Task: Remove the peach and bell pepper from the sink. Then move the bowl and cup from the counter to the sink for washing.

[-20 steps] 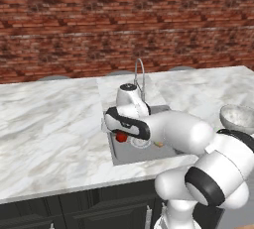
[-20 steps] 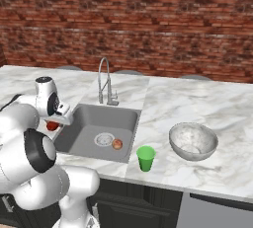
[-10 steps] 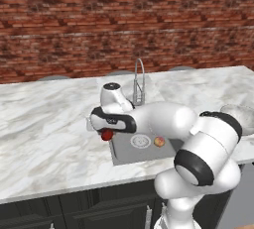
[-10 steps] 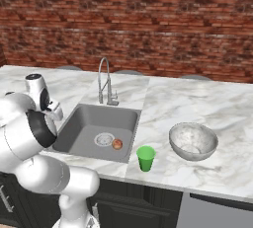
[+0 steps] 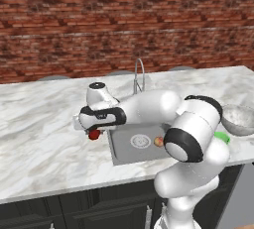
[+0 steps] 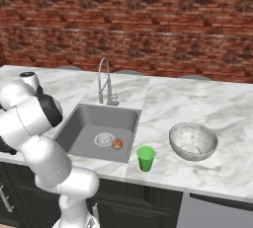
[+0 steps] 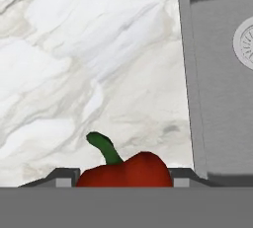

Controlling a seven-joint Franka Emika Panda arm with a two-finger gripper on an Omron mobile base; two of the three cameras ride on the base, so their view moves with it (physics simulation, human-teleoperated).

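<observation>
My gripper (image 5: 93,132) is shut on the dark red bell pepper (image 5: 94,134) and holds it just above the counter (image 5: 39,139), a little left of the sink (image 5: 121,152). In the hand view the bell pepper (image 7: 126,171) with its green stem sits between the fingertips (image 7: 62,175), with marble below and the sink (image 7: 217,98) at the right. The peach (image 6: 117,144) lies in the sink (image 6: 94,121) beside the round drain. On the counter right of the sink stand the green cup (image 6: 145,158) and the silvery bowl (image 6: 192,140).
An arched chrome faucet (image 6: 105,76) rises behind the sink. A brick wall closes the back of the counter. My own white arm stretches over the sink's left edge in the left base view. Dark cabinets run below the worktop.
The arm has swung left with the bell pepper, from above the sink to over the counter left of it. Peach, cup and bowl have stayed put.
</observation>
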